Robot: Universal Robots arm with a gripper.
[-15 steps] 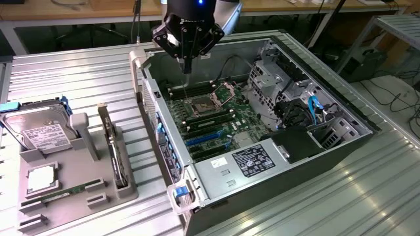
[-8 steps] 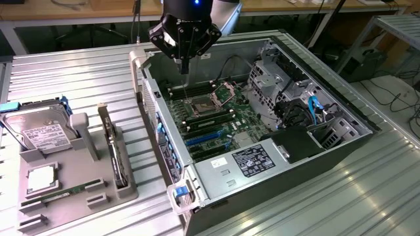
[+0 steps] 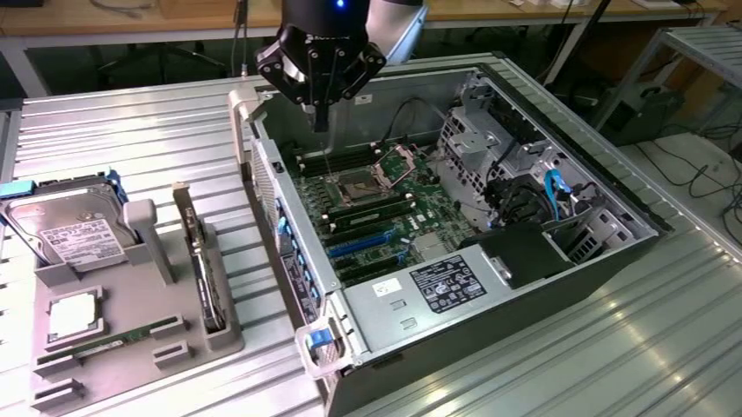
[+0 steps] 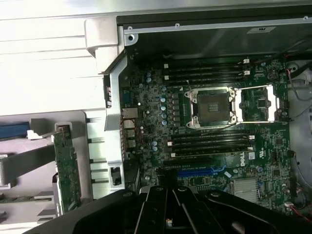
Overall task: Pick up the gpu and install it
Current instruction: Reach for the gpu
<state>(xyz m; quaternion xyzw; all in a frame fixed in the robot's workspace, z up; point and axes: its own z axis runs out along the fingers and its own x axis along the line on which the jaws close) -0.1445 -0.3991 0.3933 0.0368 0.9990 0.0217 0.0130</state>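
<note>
The gpu (image 3: 204,271) stands on its long edge in a slot of the grey holder (image 3: 128,334) on the exterior view's left, its pale bracket at the far end. In the wrist view the gpu (image 4: 67,170) appears as a narrow green card beside the case wall. My gripper (image 3: 321,123) hangs above the far end of the open computer case (image 3: 603,187), over the motherboard (image 3: 383,204), well apart from the gpu. Its fingers are shut with nothing between them. The gripper (image 4: 168,207) looks onto the memory slots beside the CPU socket.
A silver hard drive (image 3: 72,233) leans in the holder's far end, with a processor chip (image 3: 72,314) and a slim memory stick (image 3: 107,347) lying nearer. Inside the case are the open CPU socket (image 4: 212,107), memory slots (image 4: 209,141) and the power supply (image 3: 447,287). Ribbed metal tabletop (image 3: 139,139) surrounds everything.
</note>
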